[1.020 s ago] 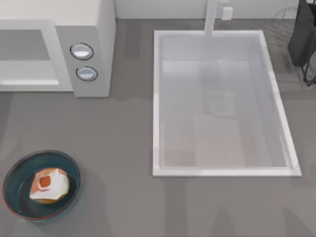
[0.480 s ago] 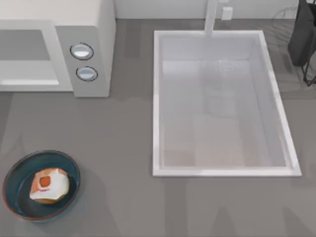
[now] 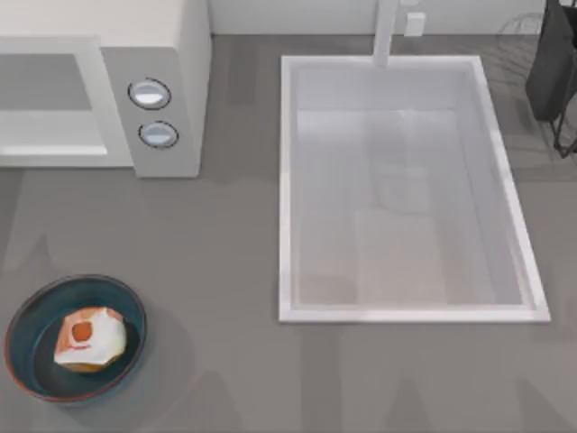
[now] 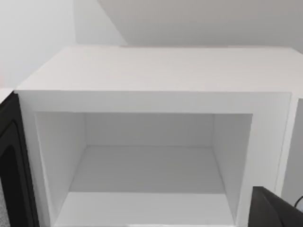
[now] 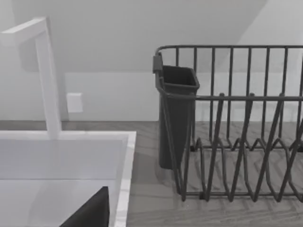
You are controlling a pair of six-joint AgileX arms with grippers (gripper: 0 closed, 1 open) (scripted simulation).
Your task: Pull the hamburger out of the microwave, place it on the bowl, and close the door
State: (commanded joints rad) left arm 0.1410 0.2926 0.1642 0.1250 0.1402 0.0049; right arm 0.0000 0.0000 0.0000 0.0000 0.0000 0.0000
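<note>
The hamburger (image 3: 90, 338), white on top with an orange-red spot, lies inside the dark-blue bowl (image 3: 36, 311) at the table's front left. The off-white microwave (image 3: 171, 54) stands at the back left, its two knobs (image 3: 150, 93) on the grey panel. The left wrist view faces the microwave (image 4: 156, 71): its white cavity (image 4: 147, 170) holds nothing, and the black door (image 4: 12, 165) stands swung open beside it. A dark corner of my left gripper (image 4: 277, 210) shows before the microwave. A dark corner of my right gripper (image 5: 90, 213) shows before the sink.
A white sink basin (image 3: 287, 180) with a faucet (image 3: 386, 32) takes up the middle and right of the table. A dark wire dish rack (image 3: 554, 63) with a cutlery cup (image 5: 177, 113) stands at the back right. Grey countertop lies between bowl and microwave.
Only faint shadows along the table's front edge have shifted. The hamburger, the bowl and the microwave stand as before.
</note>
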